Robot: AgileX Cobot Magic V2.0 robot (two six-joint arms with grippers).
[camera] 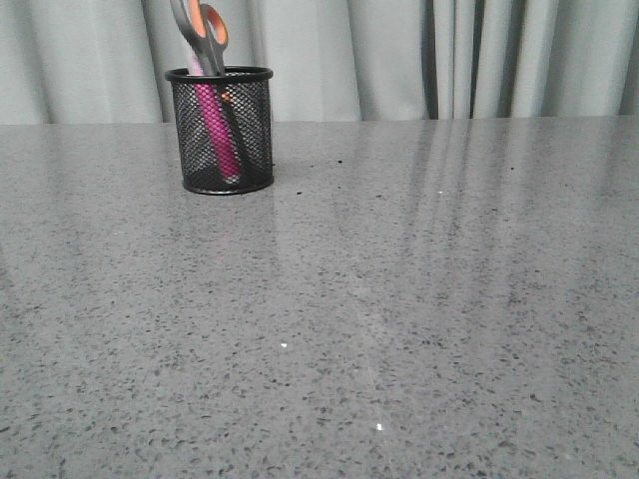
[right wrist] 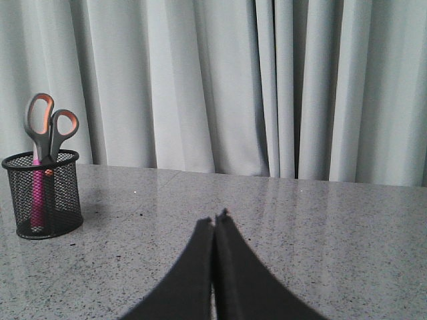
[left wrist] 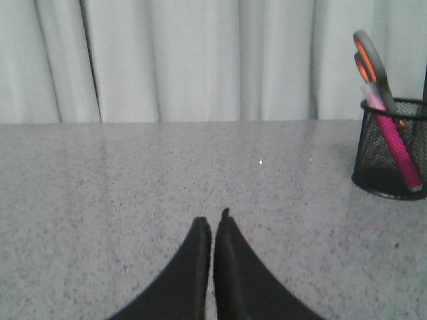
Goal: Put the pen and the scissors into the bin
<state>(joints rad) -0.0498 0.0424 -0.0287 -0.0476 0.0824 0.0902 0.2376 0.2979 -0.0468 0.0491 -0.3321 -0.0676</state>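
Note:
The black wire-mesh bin (camera: 222, 132) stands left of centre near the back of the table. The magenta pen (camera: 218, 128) and the grey scissors (camera: 201, 30) with orange-lined finger holes stand inside it, handles sticking up above the rim. The bin (left wrist: 392, 151), pen (left wrist: 398, 143) and scissors (left wrist: 371, 63) also show in the left wrist view, and the bin (right wrist: 43, 196), pen (right wrist: 37, 197) and scissors (right wrist: 49, 129) in the right wrist view. My left gripper (left wrist: 212, 224) is shut and empty, well away from the bin. My right gripper (right wrist: 214, 221) is shut and empty, also apart from it. Neither gripper shows in the front view.
The grey speckled table (camera: 399, 299) runs back to pale grey curtains (camera: 419, 55) close behind the bin.

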